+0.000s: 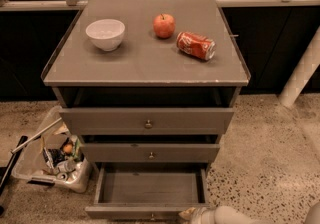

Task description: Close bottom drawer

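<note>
Gaping at lower centre, the bottom drawer [150, 188] — tool [192, 214] beside its front's right end (its grip: cannot tell).

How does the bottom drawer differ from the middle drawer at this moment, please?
The bottom drawer is pulled far out, its shallow tray open to view; the middle drawer is almost fully in, its inside hidden. The gripper sits by the bottom drawer's front right corner, well below the middle drawer. Both have flat grey-brown fronts with a small round knob at the centre.
</note>
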Tool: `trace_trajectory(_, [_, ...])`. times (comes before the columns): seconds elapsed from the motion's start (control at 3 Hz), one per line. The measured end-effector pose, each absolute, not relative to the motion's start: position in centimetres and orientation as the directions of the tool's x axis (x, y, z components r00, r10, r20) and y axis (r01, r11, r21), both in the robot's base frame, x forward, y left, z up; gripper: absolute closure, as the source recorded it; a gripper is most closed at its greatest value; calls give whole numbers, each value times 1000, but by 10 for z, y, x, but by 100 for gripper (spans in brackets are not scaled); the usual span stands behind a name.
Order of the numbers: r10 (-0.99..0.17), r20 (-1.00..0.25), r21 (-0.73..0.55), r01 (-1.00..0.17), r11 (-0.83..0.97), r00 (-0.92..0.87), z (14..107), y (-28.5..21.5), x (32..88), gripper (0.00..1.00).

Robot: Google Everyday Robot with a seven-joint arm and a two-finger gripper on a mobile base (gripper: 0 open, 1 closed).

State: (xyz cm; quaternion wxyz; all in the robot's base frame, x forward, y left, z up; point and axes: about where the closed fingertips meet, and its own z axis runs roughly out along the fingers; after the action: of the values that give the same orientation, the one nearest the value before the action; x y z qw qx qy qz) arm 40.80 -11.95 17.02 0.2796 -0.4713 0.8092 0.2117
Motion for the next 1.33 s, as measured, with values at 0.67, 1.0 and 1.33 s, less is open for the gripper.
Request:
trace_trajectory(0.67, [-669,-674,7,-909,417,-313,175,-106,443,0])
trace_trajectory(1.0, [-679,-682,-46,-911,409,-271,177,-114,481,19])
trace_trajectory(1.33, [-703,-669,-102,-908,407,-241,177,-127,527,42])
